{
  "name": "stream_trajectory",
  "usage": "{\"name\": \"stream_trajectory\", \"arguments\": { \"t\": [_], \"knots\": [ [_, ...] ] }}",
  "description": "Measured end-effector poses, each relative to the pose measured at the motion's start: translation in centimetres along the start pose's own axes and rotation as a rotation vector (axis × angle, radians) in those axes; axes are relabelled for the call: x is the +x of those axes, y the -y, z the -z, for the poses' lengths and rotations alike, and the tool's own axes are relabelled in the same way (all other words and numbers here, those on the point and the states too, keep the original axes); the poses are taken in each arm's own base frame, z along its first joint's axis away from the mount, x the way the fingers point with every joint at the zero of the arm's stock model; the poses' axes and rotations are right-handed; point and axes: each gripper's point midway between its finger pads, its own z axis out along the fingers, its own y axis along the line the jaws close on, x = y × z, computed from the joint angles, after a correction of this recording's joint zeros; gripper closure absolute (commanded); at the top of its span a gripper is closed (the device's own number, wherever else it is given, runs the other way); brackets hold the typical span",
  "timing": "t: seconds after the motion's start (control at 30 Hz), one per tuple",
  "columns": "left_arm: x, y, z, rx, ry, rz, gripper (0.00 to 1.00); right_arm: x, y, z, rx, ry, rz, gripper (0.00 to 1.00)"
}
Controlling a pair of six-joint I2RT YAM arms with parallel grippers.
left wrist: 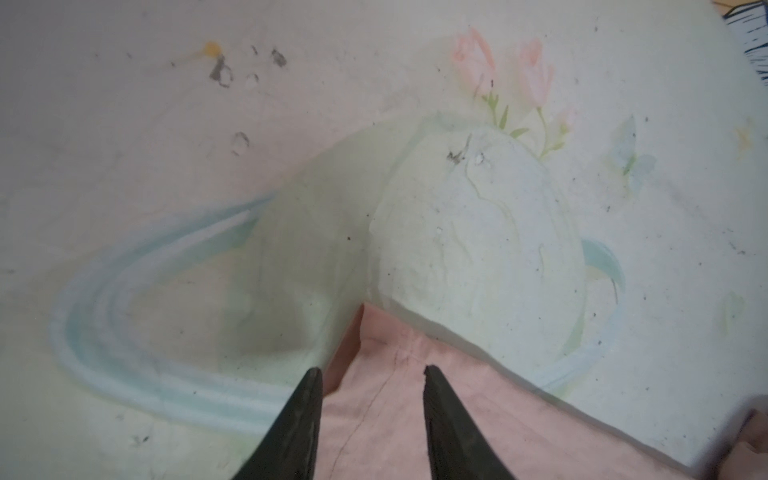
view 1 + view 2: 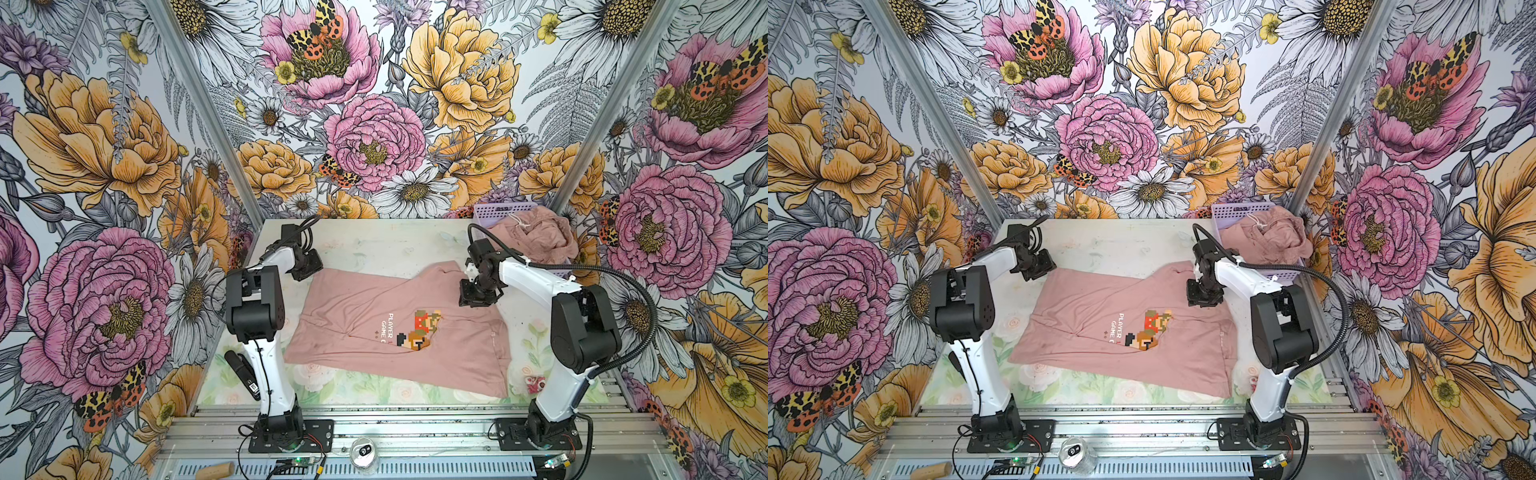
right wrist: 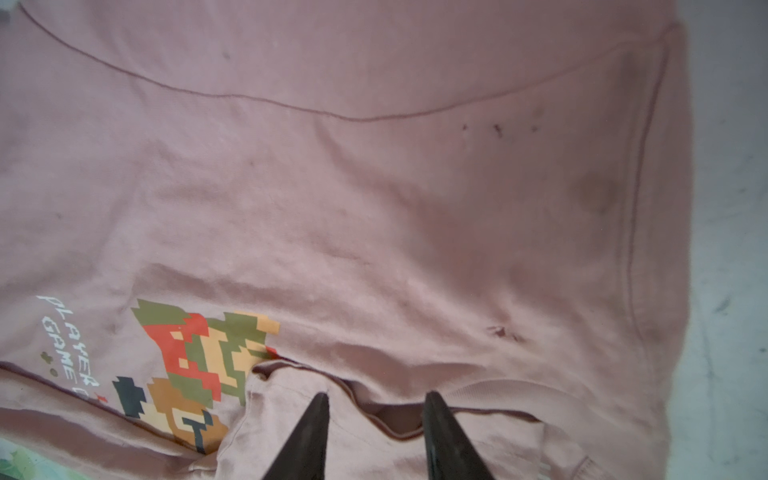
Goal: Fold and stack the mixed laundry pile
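A lilac basket (image 2: 498,212) sits in the table's (image 2: 374,245) far right corner, a silver can (image 2: 365,454) beyond its near edge.

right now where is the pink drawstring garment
In both top views the pink drawstring garment is heaped over the lilac basket at the table's far right corner, apart from the spread T-shirt.

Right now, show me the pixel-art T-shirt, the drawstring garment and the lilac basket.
T-shirt (image 2: 357,307), in a top view, plain fabric beside the print.
Drawstring garment (image 2: 540,241), in a top view, bunched middle.
Lilac basket (image 2: 494,214), in a top view, perforated far wall.
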Motion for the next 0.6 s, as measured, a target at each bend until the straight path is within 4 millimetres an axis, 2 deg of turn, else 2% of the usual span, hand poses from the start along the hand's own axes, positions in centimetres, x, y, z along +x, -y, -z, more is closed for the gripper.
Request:
{"name": "stream_trajectory", "arguments": {
  "t": [0.33, 0.6],
  "knots": [
    [-0.8, 1.2, -1.1, -0.028, 0.007, -0.064, 0.7, 0.0, 0.0, 0.0, 0.0, 0.0, 0.0, 0.6],
    [-0.4, 0.6, -1.1, -0.084, -0.001, -0.092, 0.71, 0.0, 0.0, 0.0, 0.0, 0.0, 0.0, 0.6]
  ]
}}
